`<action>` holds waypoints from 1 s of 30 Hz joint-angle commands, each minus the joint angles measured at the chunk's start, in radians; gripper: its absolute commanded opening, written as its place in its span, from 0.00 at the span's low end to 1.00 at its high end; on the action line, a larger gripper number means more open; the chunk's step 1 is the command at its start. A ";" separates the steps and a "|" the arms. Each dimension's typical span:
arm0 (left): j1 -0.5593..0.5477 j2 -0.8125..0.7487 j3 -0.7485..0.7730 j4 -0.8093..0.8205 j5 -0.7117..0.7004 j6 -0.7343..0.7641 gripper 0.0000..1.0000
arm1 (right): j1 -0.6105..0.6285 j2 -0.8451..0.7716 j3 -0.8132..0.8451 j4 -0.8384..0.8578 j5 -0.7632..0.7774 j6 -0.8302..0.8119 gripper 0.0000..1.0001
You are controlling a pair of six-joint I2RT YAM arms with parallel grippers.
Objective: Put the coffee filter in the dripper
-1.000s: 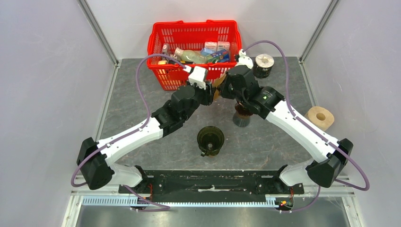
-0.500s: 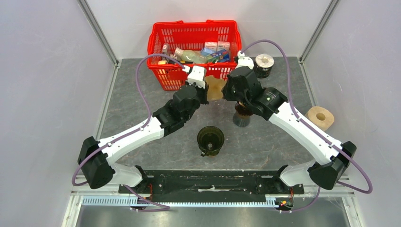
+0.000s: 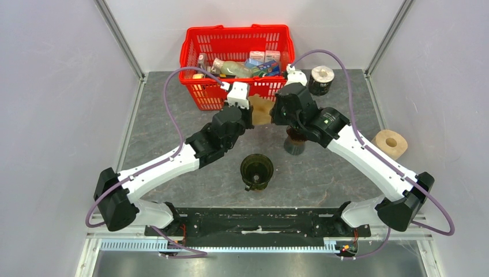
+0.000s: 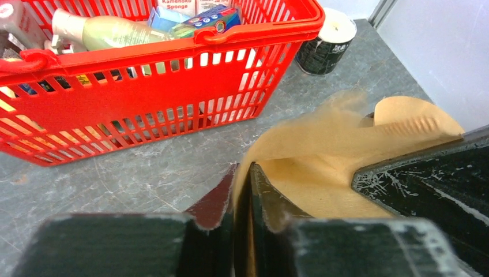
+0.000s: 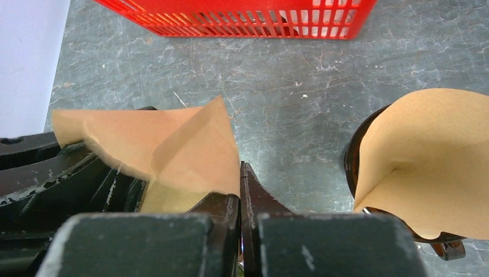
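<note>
The left arm (image 3: pixel 167 164) and the right arm (image 3: pixel 369 153) both have smooth white link shells joined by bulky black joint housings. A purple cable (image 3: pixel 166 95) loops off the left arm, and a second purple cable (image 3: pixel 345 66) loops off the right arm. A small green light (image 3: pixel 324 118) glows on one black housing of the right arm. The left wrist carries a white block (image 3: pixel 237 94). The gripper fingers (image 4: pixel 415 184) are black and scuffed with pale scratches. Both bases sit on a black rail (image 3: pixel 259 222) at the near edge.

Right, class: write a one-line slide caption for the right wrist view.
Right jaws shut on a coffee filter; another filter beside, red basket beyond.
</note>
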 commanded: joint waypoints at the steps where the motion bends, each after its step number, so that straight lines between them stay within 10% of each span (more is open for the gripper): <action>1: 0.015 -0.050 0.040 -0.067 0.056 0.010 0.30 | -0.005 -0.026 0.013 -0.020 -0.049 -0.057 0.00; 8: 0.015 -0.158 -0.039 -0.055 0.424 0.053 0.80 | -0.005 -0.024 0.049 -0.055 -0.166 -0.048 0.00; 15: 0.015 -0.374 -0.109 -0.056 0.599 0.026 0.86 | -0.005 -0.054 0.098 -0.205 -0.212 -0.063 0.00; 30: 0.023 -0.372 -0.087 -0.187 -0.080 -0.058 0.88 | -0.005 -0.097 0.124 -0.445 -0.741 -0.173 0.00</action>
